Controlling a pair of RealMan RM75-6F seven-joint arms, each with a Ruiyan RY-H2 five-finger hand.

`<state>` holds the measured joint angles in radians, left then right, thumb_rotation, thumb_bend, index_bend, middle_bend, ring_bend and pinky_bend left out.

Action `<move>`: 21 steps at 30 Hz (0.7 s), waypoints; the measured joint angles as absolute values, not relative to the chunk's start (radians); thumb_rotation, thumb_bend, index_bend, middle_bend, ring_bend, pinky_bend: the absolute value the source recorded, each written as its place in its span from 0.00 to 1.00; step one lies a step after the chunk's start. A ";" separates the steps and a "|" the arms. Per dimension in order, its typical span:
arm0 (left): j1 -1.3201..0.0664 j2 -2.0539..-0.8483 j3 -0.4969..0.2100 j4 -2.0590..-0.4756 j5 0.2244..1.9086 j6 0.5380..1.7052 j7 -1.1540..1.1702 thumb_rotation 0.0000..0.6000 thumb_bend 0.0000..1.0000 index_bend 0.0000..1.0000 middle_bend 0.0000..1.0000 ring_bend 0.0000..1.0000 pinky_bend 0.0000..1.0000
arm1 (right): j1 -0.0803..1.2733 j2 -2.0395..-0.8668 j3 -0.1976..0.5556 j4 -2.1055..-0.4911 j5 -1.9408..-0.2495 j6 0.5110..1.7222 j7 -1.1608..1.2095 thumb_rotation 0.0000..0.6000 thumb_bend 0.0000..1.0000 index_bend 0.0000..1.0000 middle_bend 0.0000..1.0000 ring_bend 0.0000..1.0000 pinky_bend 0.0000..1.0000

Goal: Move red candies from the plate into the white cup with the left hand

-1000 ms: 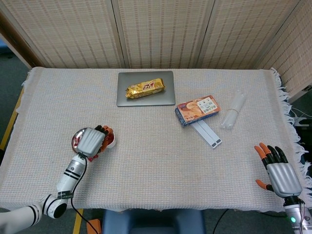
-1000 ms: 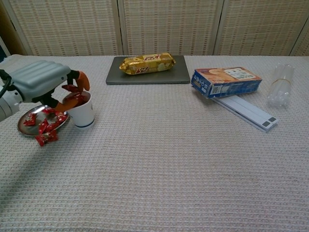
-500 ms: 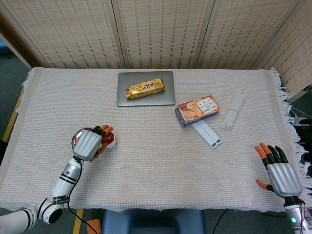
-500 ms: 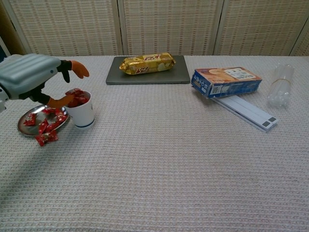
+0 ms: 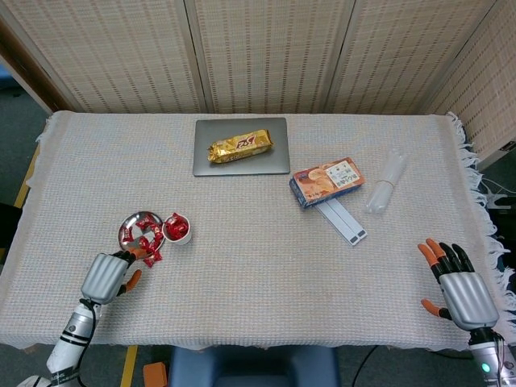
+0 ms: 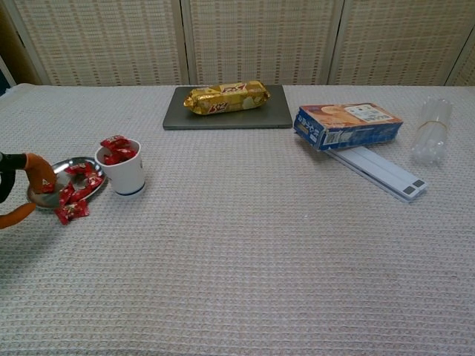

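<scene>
The white cup (image 5: 178, 231) (image 6: 125, 171) stands just right of the small metal plate (image 5: 129, 225) (image 6: 39, 195), with red candies (image 6: 116, 147) heaped above its rim. Several more red candies (image 5: 147, 244) (image 6: 75, 188) lie on the plate, and one hangs over its front edge. My left hand (image 5: 106, 276) (image 6: 22, 190) is near the table's front edge, below and left of the plate. Its fingers are apart and hold nothing, and only its orange fingertips show at the chest view's left border. My right hand (image 5: 456, 285) rests open at the front right corner.
At the back middle, a grey tray (image 5: 241, 166) (image 6: 226, 119) carries a golden snack packet (image 5: 240, 147) (image 6: 225, 97). Right of it lie a blue-orange box (image 5: 326, 181) (image 6: 347, 124), white flat strips (image 5: 343, 221) (image 6: 382, 173) and a clear plastic bottle (image 5: 386, 181) (image 6: 431, 131).
My left hand has let a candy drop into the cup, then pulled back from above the cup and plate towards the front left edge. The right hand has barely moved.
</scene>
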<state>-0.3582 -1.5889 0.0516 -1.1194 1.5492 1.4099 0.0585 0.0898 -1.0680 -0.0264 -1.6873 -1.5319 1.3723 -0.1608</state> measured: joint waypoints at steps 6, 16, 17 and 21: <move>-0.361 -1.644 0.055 -1.046 1.548 1.350 0.075 1.00 0.40 0.30 0.40 0.61 1.00 | 0.085 -1.066 -0.029 -1.688 -1.538 1.382 -0.157 1.00 0.06 0.00 0.00 0.00 0.00; -0.381 -1.705 0.018 -0.953 1.512 1.275 0.105 1.00 0.40 0.28 0.37 0.61 1.00 | 0.084 -1.065 -0.027 -1.685 -1.534 1.380 -0.156 1.00 0.06 0.00 0.00 0.00 0.00; -0.383 -1.708 0.014 -0.947 1.511 1.273 0.104 1.00 0.40 0.28 0.37 0.61 1.00 | 0.085 -1.066 -0.026 -1.685 -1.532 1.378 -0.157 1.00 0.06 0.00 0.00 0.00 0.00; -0.387 -1.717 0.006 -0.929 1.510 1.272 0.100 1.00 0.40 0.28 0.37 0.61 1.00 | 0.086 -1.067 -0.024 -1.686 -1.526 1.374 -0.162 1.00 0.06 0.00 0.00 0.00 0.00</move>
<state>-0.3868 -1.7165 0.0056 -0.9293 1.5102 1.2721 0.0995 0.0864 -1.0672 -0.0238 -1.6860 -1.5263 1.3740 -0.1616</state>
